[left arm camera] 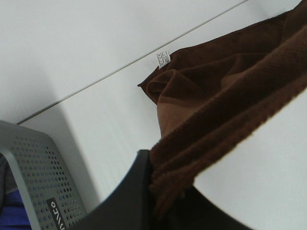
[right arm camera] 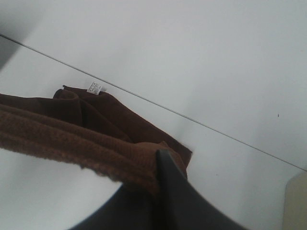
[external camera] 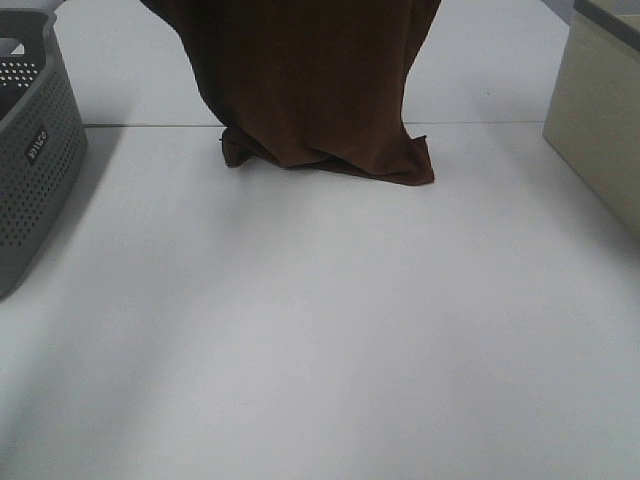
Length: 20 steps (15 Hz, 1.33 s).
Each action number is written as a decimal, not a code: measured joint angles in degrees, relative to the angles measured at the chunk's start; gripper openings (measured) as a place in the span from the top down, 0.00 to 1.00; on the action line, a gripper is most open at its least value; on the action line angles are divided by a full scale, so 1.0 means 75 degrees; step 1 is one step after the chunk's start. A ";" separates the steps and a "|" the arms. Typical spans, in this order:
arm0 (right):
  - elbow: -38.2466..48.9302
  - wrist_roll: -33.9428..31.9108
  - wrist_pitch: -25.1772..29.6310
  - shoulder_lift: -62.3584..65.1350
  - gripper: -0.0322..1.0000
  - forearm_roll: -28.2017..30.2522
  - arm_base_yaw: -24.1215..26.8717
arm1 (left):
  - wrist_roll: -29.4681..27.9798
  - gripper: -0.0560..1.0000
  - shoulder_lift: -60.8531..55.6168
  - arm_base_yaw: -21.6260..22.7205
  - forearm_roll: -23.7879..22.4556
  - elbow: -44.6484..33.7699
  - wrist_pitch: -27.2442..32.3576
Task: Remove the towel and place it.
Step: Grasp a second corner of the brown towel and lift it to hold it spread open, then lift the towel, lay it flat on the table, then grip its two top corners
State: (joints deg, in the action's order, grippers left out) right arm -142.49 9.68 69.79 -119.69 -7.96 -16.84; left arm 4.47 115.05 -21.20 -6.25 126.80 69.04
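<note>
The dark brown towel (external camera: pixel 310 80) hangs from above the top of the exterior high view. Its lower end rests crumpled on the white table (external camera: pixel 320 330) near the seam. Both grippers are out of that view. In the left wrist view my left gripper (left arm camera: pixel 160 191) is shut on one upper edge of the towel (left arm camera: pixel 225 105). In the right wrist view my right gripper (right arm camera: pixel 153 184) is shut on the other upper edge of the towel (right arm camera: pixel 72 134). The small white tag (left arm camera: pixel 163 58) lies at the towel's bottom edge on the table, and also shows in the right wrist view (right arm camera: pixel 96 87).
A grey perforated basket (external camera: pixel 35 150) stands at the left edge of the table, also in the left wrist view (left arm camera: pixel 38 182), with something blue inside. A beige box (external camera: pixel 600 120) stands at the right. A seam (external camera: pixel 150 125) runs across the table.
</note>
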 joint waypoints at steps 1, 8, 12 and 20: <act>0.0176 -0.0008 0.0008 0.0176 0.96 -0.0138 0.0000 | -0.0015 0.95 -0.0336 -0.0023 0.0008 -0.0458 0.0000; 0.4179 -0.0008 0.0038 0.2987 0.96 -0.0726 -0.0046 | -0.0328 0.95 -0.3079 -0.0153 0.0833 -0.3529 -0.0031; 0.5943 -0.0008 0.0046 0.4286 0.96 0.0038 -0.0053 | -0.0008 0.95 -0.3575 -0.0985 0.0940 -0.4714 -0.0122; 0.7158 -0.0008 0.0053 0.5592 0.96 0.0351 -0.0046 | -0.0145 0.95 -0.3667 -0.1902 0.0886 -0.5447 -0.0122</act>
State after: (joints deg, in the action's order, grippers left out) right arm -88.81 9.63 70.19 -77.75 -5.33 -17.19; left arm 3.38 87.55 -35.47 0.40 85.94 68.12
